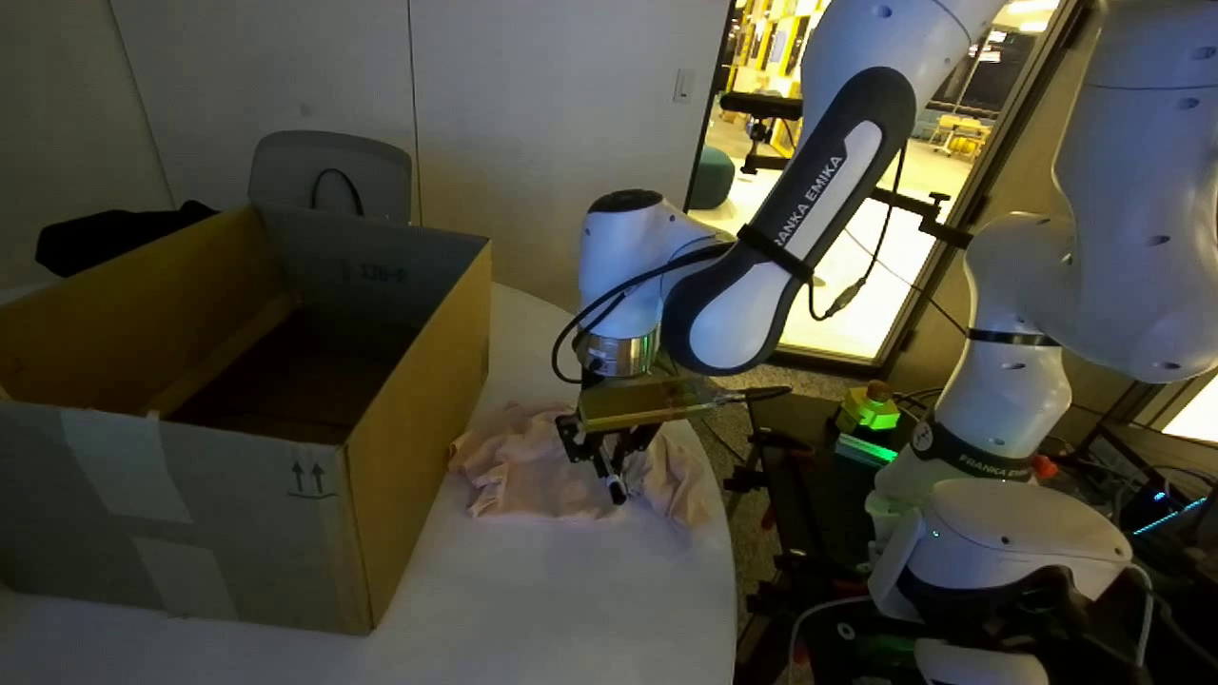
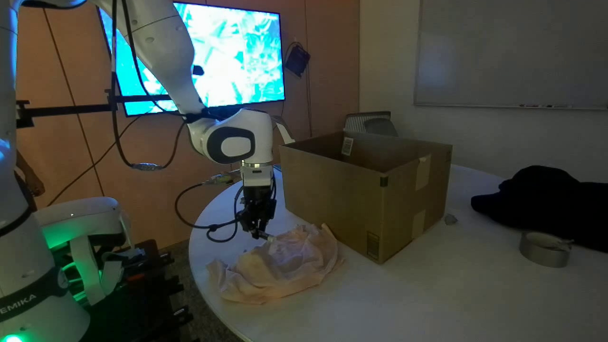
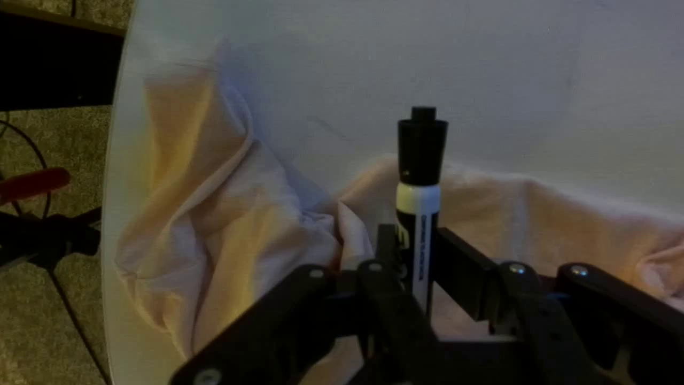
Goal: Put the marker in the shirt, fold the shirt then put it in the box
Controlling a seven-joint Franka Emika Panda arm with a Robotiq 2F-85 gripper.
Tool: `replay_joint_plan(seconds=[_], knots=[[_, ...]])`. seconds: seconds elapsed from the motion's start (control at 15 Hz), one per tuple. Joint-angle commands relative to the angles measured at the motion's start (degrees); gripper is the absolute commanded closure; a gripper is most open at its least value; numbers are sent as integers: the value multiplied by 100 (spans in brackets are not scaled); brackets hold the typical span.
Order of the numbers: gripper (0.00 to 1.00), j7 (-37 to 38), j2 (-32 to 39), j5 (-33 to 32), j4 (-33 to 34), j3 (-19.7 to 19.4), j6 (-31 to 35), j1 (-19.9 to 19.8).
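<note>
My gripper is shut on a black and white marker, one finger on each side, with the black cap pointing away from the gripper. In the exterior views the gripper hangs pointing down, and the marker's end sticks out of it. The pale pink shirt lies crumpled on the table below; it also shows. The marker appears just above the shirt; whether they touch is unclear. The open cardboard box stands beside the shirt; its floor is partly visible.
The round white table has its curved edge close to the shirt. A grey tape roll and a black cloth item lie on the table past the box. Chairs stand behind it. A cable hangs beside the gripper.
</note>
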Motion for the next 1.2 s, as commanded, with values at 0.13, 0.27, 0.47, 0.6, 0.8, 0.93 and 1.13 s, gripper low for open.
replay_joint_plan(seconds=[0.13,0.27,0.47,0.6,0.8,0.93,1.13], knots=[[94,1196,-227,-408,-192,-371,298,47],[94,1475,-178,-620,-155,-483,246,34],[94,1706,-90,-863,-87,-576,191,-17],[93,1765,-4,-985,-23,-588,143,-33],[45,1670,98,-1079,19,-550,83,-63],[28,1623,120,-1126,3,-542,74,-59],[6,1560,-3,-1193,-96,-507,10,-19]])
